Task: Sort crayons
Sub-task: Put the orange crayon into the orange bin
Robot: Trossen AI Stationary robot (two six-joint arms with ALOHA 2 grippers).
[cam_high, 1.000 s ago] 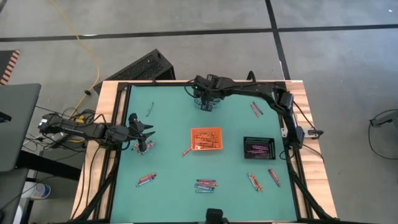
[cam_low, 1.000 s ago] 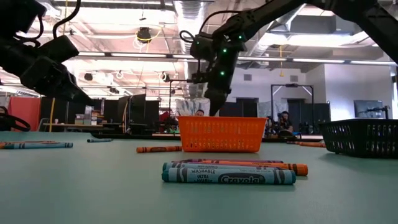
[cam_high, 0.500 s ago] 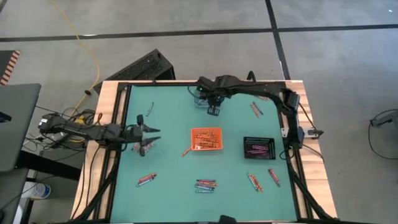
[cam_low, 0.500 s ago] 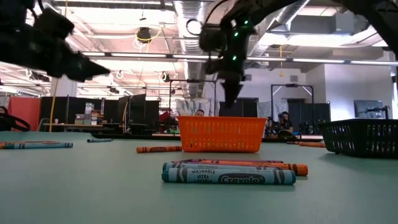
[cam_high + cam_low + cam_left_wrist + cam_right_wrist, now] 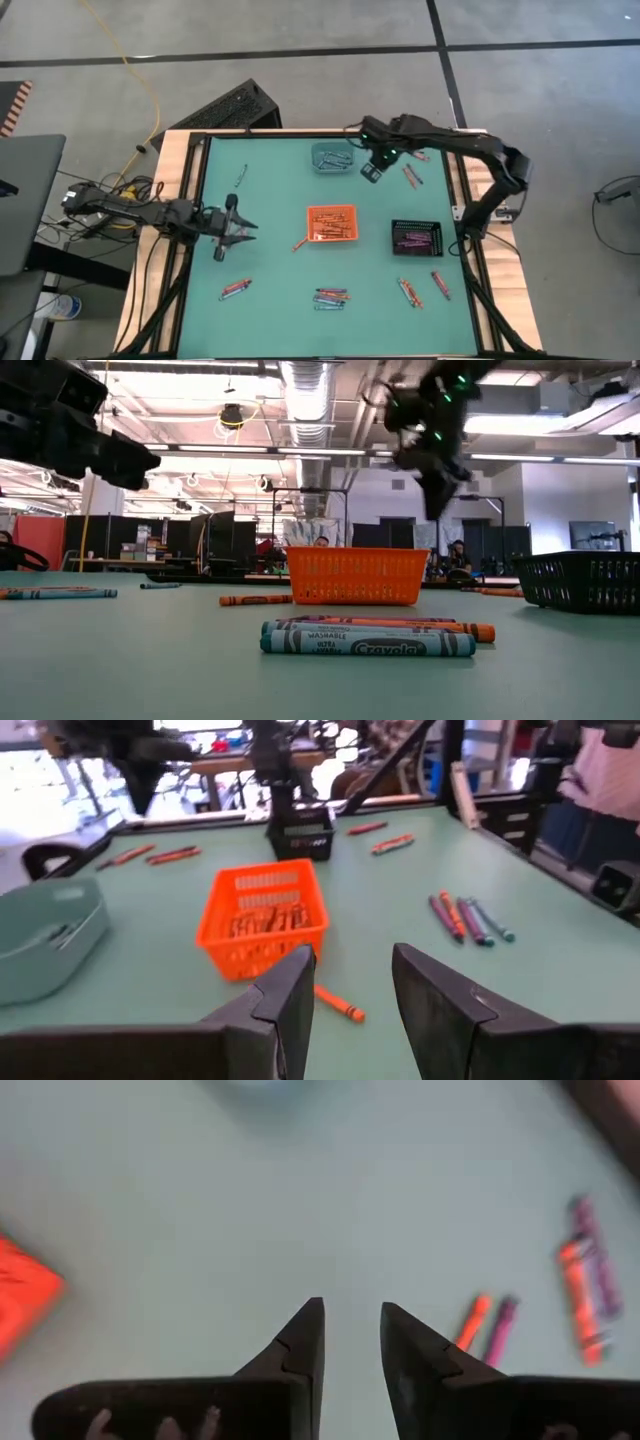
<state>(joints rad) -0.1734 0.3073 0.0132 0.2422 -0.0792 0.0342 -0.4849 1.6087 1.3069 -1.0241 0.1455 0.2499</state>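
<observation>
Teal tray (image 5: 262,1086), blurred, perhaps cropped

Grey concrete floor (image 5: 300,60) with black tape lines; ceiling strip lights (image 5: 250,452) overhead.

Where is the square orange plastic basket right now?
High view: the square orange plastic basket sits mid-table, left of the black basket, a loose orange crayon beside it.

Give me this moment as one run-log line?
task: sort crayons | left gripper: open, empty, facing orange tray | right gripper: open, empty, above table
</observation>
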